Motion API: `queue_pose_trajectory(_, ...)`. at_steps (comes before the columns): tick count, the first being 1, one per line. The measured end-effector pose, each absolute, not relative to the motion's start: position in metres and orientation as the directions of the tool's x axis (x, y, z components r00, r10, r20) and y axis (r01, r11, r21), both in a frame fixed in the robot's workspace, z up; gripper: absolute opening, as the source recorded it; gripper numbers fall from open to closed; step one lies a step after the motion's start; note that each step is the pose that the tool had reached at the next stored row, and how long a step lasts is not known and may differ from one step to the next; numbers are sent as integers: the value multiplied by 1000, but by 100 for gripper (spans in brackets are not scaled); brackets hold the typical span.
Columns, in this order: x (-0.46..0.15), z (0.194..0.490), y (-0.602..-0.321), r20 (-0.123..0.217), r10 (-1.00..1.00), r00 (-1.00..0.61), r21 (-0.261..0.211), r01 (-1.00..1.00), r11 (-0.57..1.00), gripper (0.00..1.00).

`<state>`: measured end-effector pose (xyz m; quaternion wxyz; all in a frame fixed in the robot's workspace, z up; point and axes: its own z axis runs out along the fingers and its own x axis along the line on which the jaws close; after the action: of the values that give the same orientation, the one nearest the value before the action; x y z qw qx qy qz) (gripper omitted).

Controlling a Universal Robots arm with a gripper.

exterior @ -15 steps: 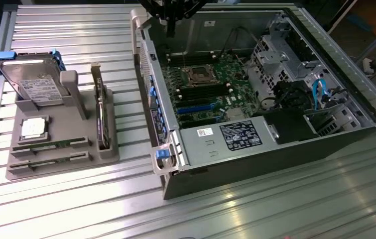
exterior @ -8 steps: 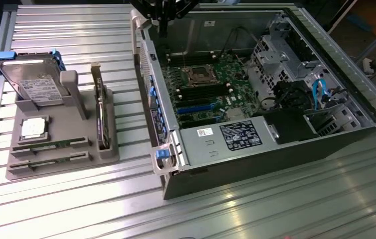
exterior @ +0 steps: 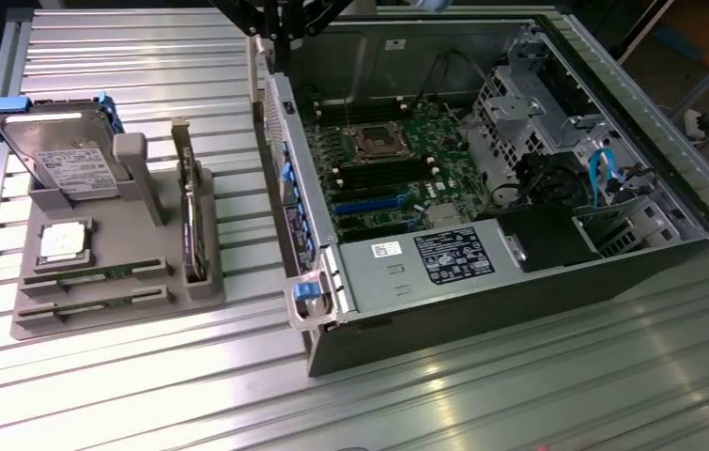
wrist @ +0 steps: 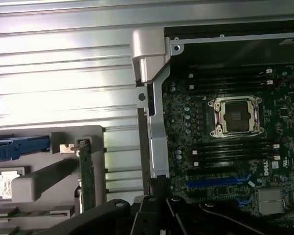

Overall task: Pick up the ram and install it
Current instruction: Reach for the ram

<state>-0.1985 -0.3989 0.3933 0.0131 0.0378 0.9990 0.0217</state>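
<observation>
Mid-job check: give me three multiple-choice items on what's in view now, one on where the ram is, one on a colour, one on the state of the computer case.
1. Where is the ram?
A) lying in the gray holder
B) seated in a memory slot
C) loose on the table

2. What colour are the clips on the hard drive?
A) red
B) blue
C) yellow

3. How is the computer case?
A) shut, panel on
B) open, motherboard showing
C) wrapped in plastic

Answers:
1 A: the green stick lies in a front slot of the holder, on the exterior view's left of the case.
2 B: blue clips frame the silver drive.
3 B: the board is in plain sight.
</observation>
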Motion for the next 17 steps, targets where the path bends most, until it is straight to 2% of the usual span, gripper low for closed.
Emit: queue_pose_trajectory(17, -264, 393, -399, -25, 76, -997, 44, 75, 996, 11)
